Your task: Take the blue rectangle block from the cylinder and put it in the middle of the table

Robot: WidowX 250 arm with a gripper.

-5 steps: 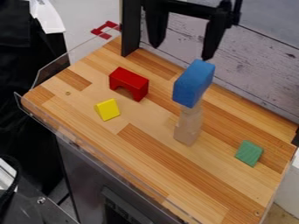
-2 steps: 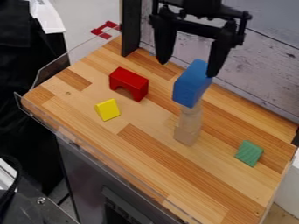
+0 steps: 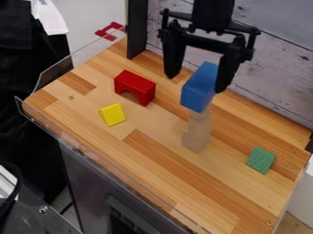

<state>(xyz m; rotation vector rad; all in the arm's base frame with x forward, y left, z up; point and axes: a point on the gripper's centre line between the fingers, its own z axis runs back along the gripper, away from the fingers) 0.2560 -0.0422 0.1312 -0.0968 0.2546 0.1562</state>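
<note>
Claw is spread wide near the top of frame, blue block perched on the cylinder just right of centre, tbh an off-centre descent could clip it and topple both

Blue blk — pt. hidden.

No readable text or numbers show anywhere.

Blue rect. block atop upright wooden cyl. on table.
</note>
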